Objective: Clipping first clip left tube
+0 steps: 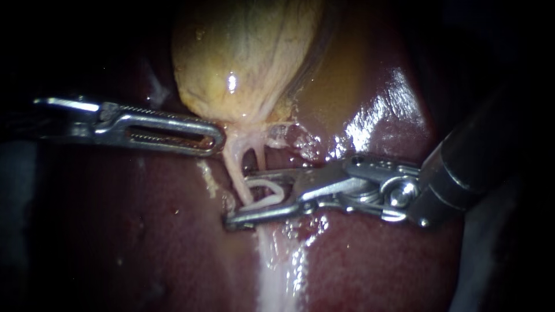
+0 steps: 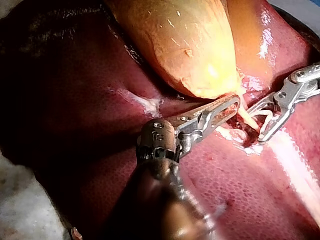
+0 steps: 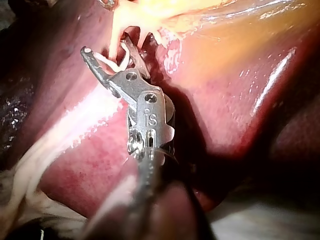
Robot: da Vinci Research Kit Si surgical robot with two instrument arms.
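Note:
The yellow gallbladder (image 1: 243, 58) narrows at its lower end into two pale tubes. The left tube (image 1: 233, 167) runs down between the jaws of my right instrument (image 1: 238, 198), which comes in from the right. Those jaws stand wide apart and hold a white clip (image 1: 269, 193) that straddles this tube. The right tube (image 1: 261, 155) lies just outside them. My left instrument (image 1: 218, 140) comes in from the left, its slotted jaws together on tissue at the gallbladder's neck. The right wrist view shows the clip (image 3: 107, 61) around the tube (image 3: 116, 30).
Dark red liver (image 1: 376, 260) lies all around and shines wet. A white band of tissue (image 1: 277, 271) runs down from below the right instrument's jaws. In the left wrist view the right instrument (image 2: 257, 127) sits just ahead of the left instrument's tip (image 2: 232, 102).

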